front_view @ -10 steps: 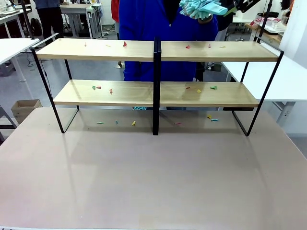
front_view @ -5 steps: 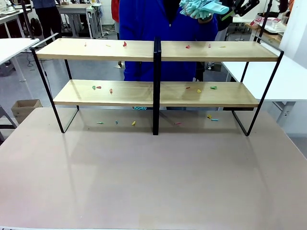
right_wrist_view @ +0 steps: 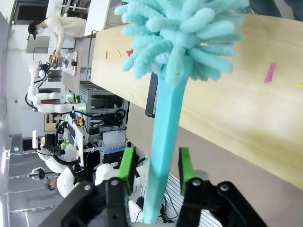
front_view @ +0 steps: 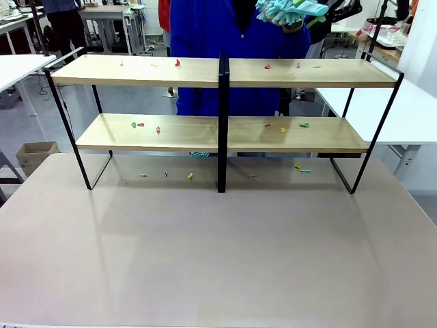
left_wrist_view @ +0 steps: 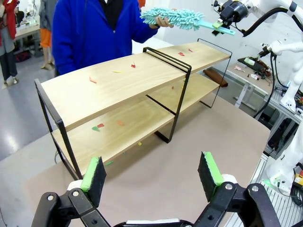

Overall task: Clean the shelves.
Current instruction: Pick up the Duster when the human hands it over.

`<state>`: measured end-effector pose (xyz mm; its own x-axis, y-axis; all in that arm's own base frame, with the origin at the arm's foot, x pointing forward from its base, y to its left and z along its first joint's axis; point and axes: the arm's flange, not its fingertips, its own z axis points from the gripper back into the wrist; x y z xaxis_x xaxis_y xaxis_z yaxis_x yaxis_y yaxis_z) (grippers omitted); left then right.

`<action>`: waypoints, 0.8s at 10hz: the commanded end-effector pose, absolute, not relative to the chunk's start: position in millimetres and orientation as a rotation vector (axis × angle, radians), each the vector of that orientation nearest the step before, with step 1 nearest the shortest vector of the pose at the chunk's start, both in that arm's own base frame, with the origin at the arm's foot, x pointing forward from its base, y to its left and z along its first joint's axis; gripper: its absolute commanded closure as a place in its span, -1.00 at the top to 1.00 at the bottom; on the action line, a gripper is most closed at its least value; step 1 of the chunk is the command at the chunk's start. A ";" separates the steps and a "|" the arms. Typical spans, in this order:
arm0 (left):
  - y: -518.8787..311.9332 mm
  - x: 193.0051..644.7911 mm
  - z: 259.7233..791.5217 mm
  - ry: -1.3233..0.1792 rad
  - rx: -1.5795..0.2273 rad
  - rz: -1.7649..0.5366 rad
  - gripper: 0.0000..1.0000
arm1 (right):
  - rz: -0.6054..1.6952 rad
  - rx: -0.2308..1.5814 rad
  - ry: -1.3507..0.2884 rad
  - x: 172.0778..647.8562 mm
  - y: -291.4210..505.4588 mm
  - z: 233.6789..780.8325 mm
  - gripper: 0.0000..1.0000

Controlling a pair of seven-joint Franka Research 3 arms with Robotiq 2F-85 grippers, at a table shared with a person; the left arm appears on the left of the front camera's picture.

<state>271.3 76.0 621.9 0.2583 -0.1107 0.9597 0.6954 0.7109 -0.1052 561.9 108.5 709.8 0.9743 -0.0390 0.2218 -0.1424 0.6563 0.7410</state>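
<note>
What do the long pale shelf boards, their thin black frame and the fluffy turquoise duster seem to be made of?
Long pale shelf boards: probably wood or wood veneer, matt; faint grain shows. Thin black frame: likely painted metal, judging by its slim, straight bars. Fluffy turquoise duster: soft chenille-like fibre fingers, likely microfibre, on a smooth, apparently plastic handle.

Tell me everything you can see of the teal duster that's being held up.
The duster has a fluffy teal chenille-like head and a flat teal handle, plastic by its look. It lies roughly level in the air above the shelves' top board. A person's hand holds it under the head; the right gripper's open fingers flank the handle.
</note>
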 end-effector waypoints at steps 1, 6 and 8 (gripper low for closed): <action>75.5 271.1 622.1 -1.194 -0.594 -0.592 1.00 | 0.038 0.841 -0.209 564.2 109.2 716.4 -0.88; 75.5 271.1 622.1 -1.194 -0.594 -0.592 1.00 | 0.027 0.840 -0.209 564.0 109.0 715.8 -1.00; 75.5 271.1 622.1 -1.194 -0.594 -0.592 1.00 | 0.026 0.837 -0.210 562.9 108.1 714.6 -1.00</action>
